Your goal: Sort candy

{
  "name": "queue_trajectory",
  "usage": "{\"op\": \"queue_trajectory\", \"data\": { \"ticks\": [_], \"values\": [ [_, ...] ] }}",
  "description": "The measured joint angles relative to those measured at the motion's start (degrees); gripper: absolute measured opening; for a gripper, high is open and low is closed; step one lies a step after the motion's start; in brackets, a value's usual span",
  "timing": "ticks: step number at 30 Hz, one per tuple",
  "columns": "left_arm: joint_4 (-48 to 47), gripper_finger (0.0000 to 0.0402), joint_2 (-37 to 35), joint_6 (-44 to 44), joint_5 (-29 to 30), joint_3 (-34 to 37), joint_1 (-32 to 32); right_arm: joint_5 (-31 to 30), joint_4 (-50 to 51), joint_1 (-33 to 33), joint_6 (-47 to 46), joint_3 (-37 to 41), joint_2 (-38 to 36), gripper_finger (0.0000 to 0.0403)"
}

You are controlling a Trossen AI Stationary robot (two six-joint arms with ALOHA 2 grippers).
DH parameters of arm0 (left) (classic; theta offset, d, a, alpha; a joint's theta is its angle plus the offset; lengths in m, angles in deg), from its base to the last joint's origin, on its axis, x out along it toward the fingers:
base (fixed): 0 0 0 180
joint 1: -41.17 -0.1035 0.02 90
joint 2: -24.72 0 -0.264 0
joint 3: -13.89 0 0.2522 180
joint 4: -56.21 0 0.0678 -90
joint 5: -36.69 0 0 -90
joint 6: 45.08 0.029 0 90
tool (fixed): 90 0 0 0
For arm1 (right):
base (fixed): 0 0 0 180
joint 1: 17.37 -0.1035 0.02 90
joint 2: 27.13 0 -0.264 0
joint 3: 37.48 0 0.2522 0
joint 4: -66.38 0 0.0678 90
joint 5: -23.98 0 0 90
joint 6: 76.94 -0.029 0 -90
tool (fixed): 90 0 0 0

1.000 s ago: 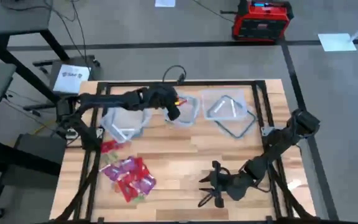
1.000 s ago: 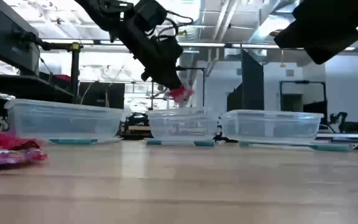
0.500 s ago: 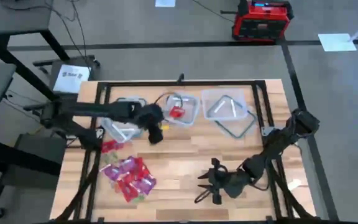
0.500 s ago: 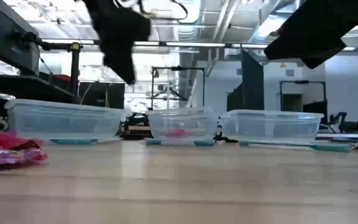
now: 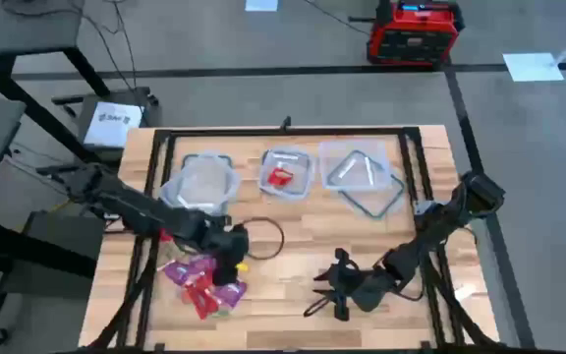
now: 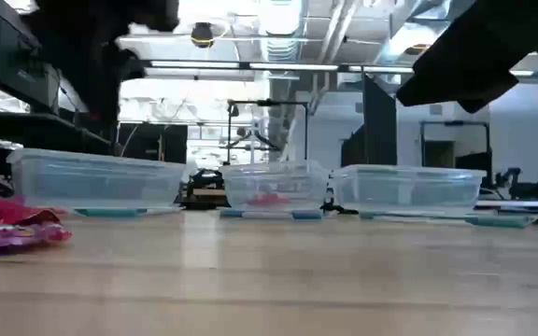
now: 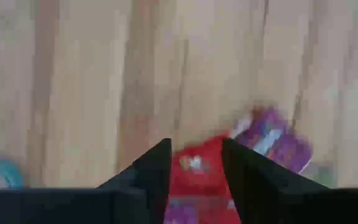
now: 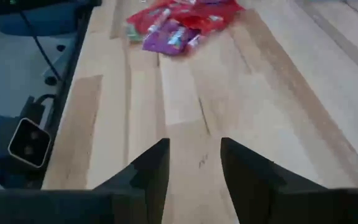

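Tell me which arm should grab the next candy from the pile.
Left, probably. The left pincer is open right over the candy pile, with a red piece between its fingers in the left wrist view. The right pincer, also open, sits across bare table, well away from the pile.

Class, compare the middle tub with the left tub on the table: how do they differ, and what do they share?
The middle tub holds a red candy; the left tub looks empty. From above, the middle tub looks smaller and sits squarer to the table edge; the left tub is turned at an angle. Both are clear plastic, open-topped, along the far side.
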Motion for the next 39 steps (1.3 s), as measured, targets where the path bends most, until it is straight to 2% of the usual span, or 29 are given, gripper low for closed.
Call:
{"op": "queue_trajectory", "data": {
  "ticks": [4, 9, 16, 18, 22, 24, 28, 34, 39],
  "values": [
    [1.1, 0.0127, 5.1, -0.4, -0.5, 0.0, 1.5, 0.0, 0.0, 0.0, 0.0, 0.0, 0.0, 0.0132],
    [4.5, 0.0127, 10.3, -0.6, -4.8, 0.0, 1.6, 0.0, 0.1, 0.0, 0.0, 0.0, 0.0, 0.0132],
    [-0.5, 0.0123, 15.6, -0.1, -5.2, -0.2, 1.8, 0.0, 0.4, 0.0, 0.0, 0.0, 0.0, 0.0132],
    [-1.0, 0.0104, 16.3, 0.9, -5.9, -0.3, 1.8, 0.0, 0.4, 0.0, 0.0, 0.0, 0.0, 0.0132],
    [-1.3, 0.0025, 16.2, 1.6, -6.3, -0.3, 1.8, 0.0, 0.5, 0.0, 0.0, 0.0, 0.0, 0.0132],
    [-1.8, 0.0018, 16.1, 1.7, -6.2, -0.5, 1.8, 0.0, 0.5, 0.0, 0.0, 0.0, 0.0, 0.0132],
    [-6.9, 0.0016, 16.6, 1.9, -4.4, -3.4, 1.7, 0.0, 0.5, 0.0, 0.0, 0.0, 0.0, 0.0132],
    [-12.9, 0.0014, 16.5, 5.0, -1.5, -11.5, 0.9, 0.0, 0.5, 0.0, 0.0, 0.0, 0.0, 0.0132],
    [-12.0, 0.0026, 16.4, 8.8, 0.7, -16.3, -1.0, 0.0, 0.5, 0.0, -0.1, 0.0, 0.0, 0.0132]
  ]
}}
